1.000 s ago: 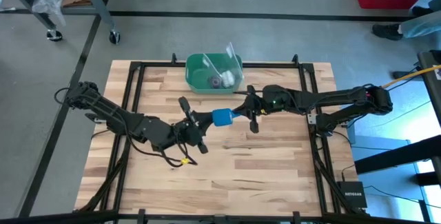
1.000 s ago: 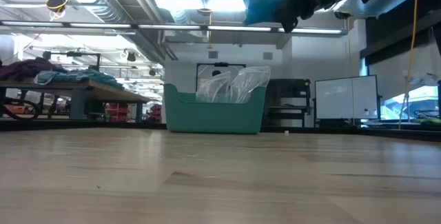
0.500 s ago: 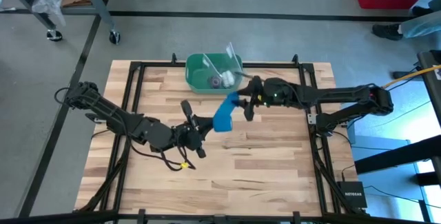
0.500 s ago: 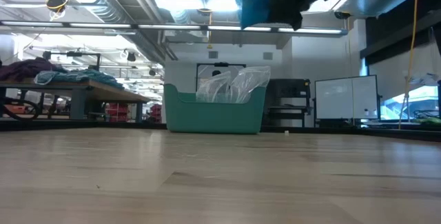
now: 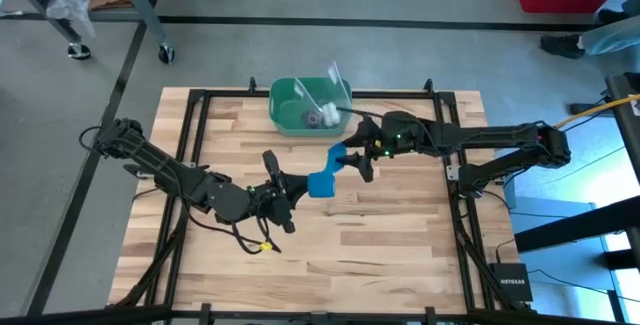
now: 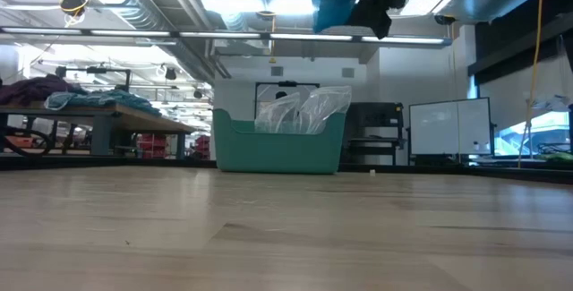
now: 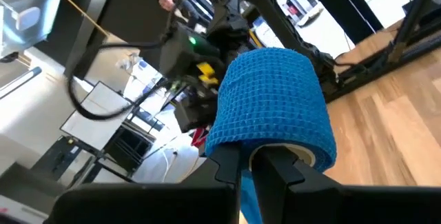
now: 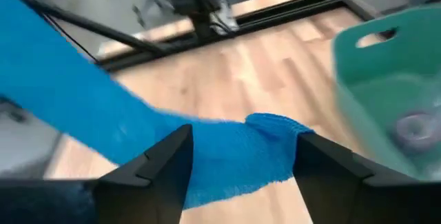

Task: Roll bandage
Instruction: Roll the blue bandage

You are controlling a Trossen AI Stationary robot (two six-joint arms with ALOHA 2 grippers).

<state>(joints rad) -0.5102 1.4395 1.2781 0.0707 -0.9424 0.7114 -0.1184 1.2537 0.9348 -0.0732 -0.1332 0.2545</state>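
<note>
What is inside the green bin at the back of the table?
The bin holds a clear plastic piece leaning upright and a small dark round item. From table height its wall hides everything but the plastic.

Matt, waffle-textured cloth bandage [image 7: 272,103]; smooth pale wooden table [image 5: 380,235]; green plastic bin [image 5: 288,105].

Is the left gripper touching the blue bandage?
Touching. The left wrist view shows the left gripper pinching the bottom edge of the bandage roll, with no gap between fingers and fabric.
</note>
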